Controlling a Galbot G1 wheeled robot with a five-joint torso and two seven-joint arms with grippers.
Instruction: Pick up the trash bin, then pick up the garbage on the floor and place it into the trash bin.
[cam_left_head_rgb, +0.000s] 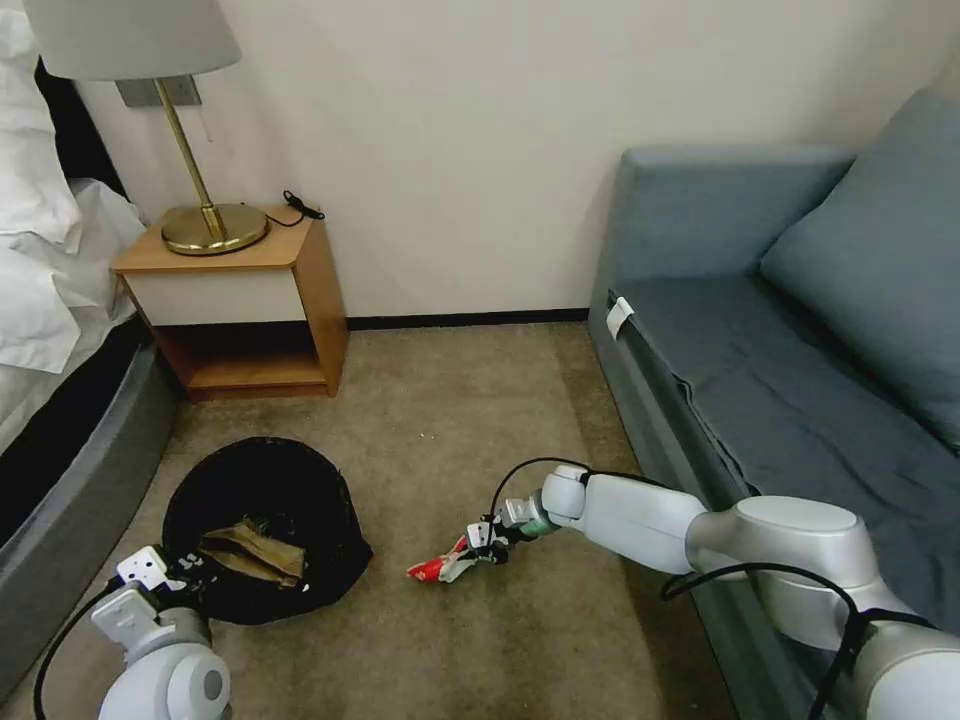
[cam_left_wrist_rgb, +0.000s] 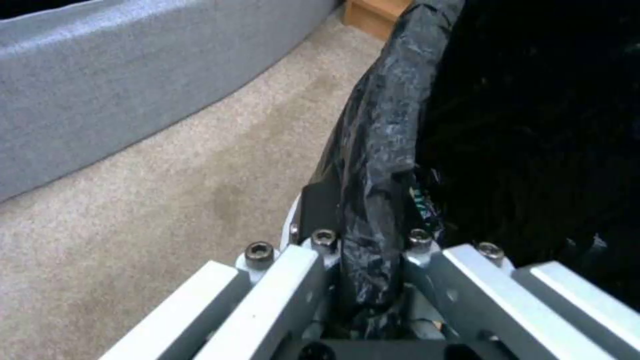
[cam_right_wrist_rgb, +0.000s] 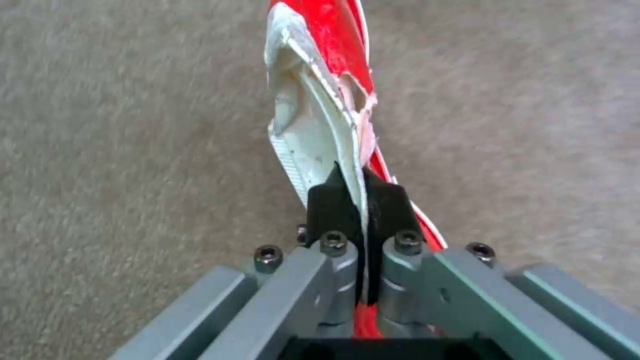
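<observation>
My right gripper (cam_left_head_rgb: 478, 541) is low over the floor (cam_left_head_rgb: 470, 420), reached out to my front, and it pinches the red-and-white pack (cam_left_head_rgb: 438, 566) between nearly closed fingers. In the right wrist view the black fingertips (cam_right_wrist_rgb: 330, 202) squeeze one flat edge of the pack (cam_right_wrist_rgb: 320, 105), which sticks out beyond them, white on one face and red on the other, with carpet (cam_right_wrist_rgb: 133, 150) all around it. From the head view the far end of the pack points away from the gripper toward the bin; whether that tip touches the carpet I cannot tell.

My left gripper (cam_left_head_rgb: 185, 570) is clamped on the near rim of the bin (cam_left_head_rgb: 265, 480). In the left wrist view the fingers (cam_left_wrist_rgb: 319, 210) are narrow, with a fold of the crinkly black bag (cam_left_wrist_rgb: 380, 150) caught between them, one finger outside the rim and the other inside. The bin's dark inside lies just beyond the gripper, and the bed base (cam_left_wrist_rgb: 133, 75) runs along the carpet on the other side.

Inside the bin, just past my left gripper, lies a tan-brown crumpled piece (cam_left_head_rgb: 252, 550). The bin is well to the left of my right gripper, with bare carpet between them. A nightstand (cam_left_head_rgb: 245, 300) with a lamp (cam_left_head_rgb: 190, 160) stands beyond the bin by the wall, and a sofa (cam_left_head_rgb: 780, 350) runs along my right arm's side.
</observation>
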